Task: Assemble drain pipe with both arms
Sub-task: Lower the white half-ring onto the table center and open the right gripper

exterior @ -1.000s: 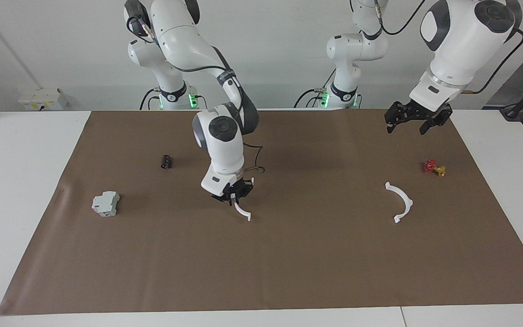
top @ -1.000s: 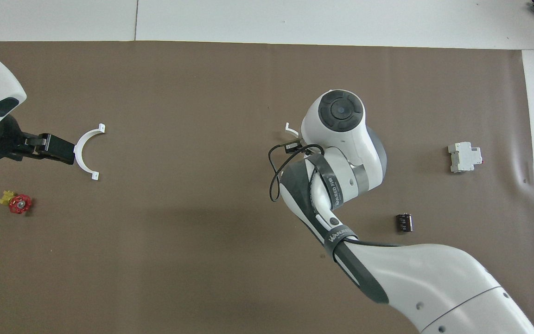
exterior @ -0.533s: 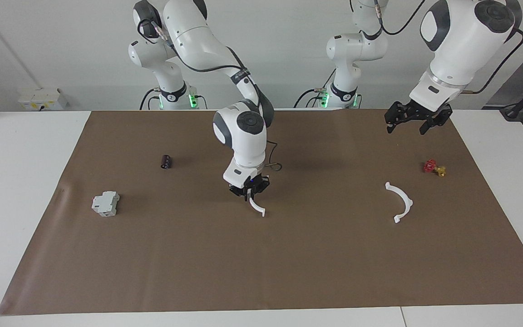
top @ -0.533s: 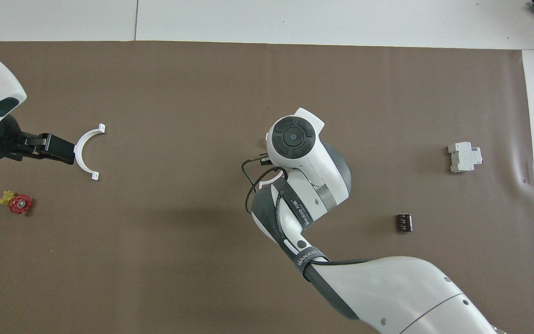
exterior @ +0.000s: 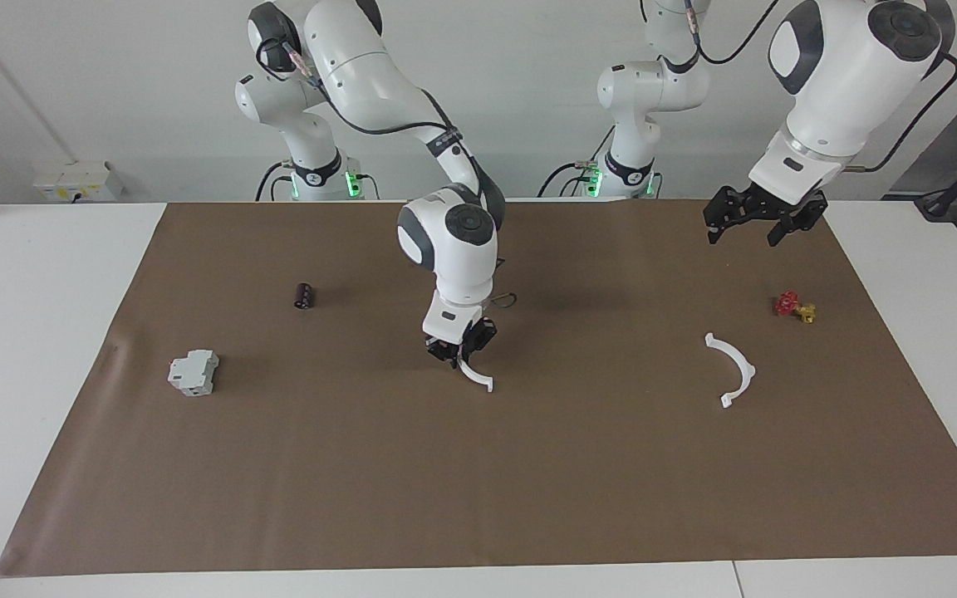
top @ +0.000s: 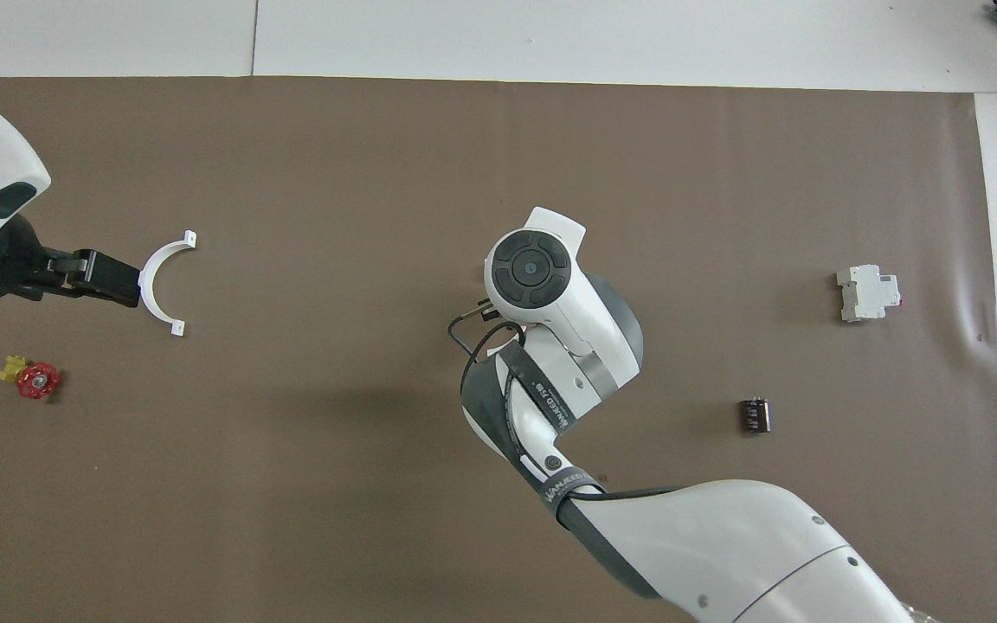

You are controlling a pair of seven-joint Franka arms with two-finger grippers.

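Over the middle of the brown mat (exterior: 528,465) the right gripper (exterior: 461,350) is clamped on one half-ring (exterior: 477,378), while the other half-ring (exterior: 733,371) lies flat toward the left arm's end, closest to the left gripper (exterior: 764,218), which hangs wide open.

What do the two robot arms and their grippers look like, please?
Both arms are glossy white jointed shells with dark grey round joint caps, black cables and green-lit bases. The right arm wears lettered black straps. The left gripper and right gripper are black, two-fingered.
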